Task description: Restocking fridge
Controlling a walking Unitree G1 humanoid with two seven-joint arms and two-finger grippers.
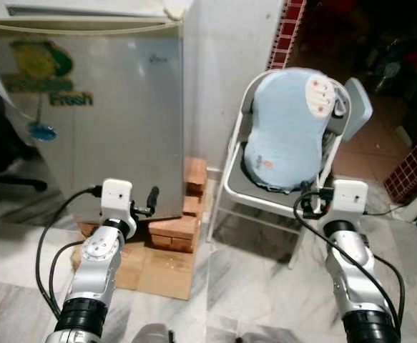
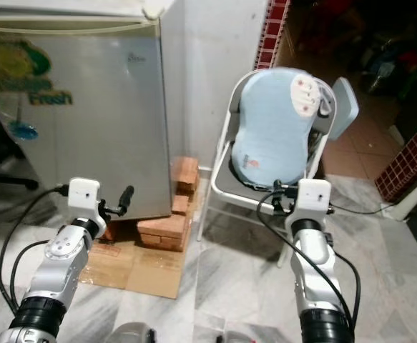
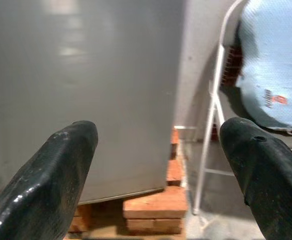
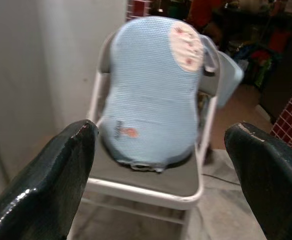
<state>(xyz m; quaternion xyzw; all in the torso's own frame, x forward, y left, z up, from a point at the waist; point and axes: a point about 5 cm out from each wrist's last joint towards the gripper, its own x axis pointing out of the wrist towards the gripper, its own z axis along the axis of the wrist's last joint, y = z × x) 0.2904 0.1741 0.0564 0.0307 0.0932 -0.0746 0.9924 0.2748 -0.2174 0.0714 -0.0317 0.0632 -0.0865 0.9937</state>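
Right now you are facing a small silver fridge [image 1: 86, 107] whose door is sitting closed, with a green logo near its top. It is resting on stacked red bricks [image 1: 183, 221] and a sheet of cardboard [image 1: 158, 271] on the marble floor [image 1: 251, 286]. Your left gripper [image 3: 158, 175] is hovering low in front of the fridge's lower right corner, not touching it, and its jaws are standing spread wide with nothing between them. Just beside the fridge, against the white wall [image 1: 222, 64], a grey folding chair [image 1: 265, 193] is carrying a pale blue padded cushion [image 1: 287, 128] leaning upright on its seat. Your right gripper [image 4: 161, 170] is pointing at that chair, near its front edge, and its jaws are likewise gaping apart and holding nothing.
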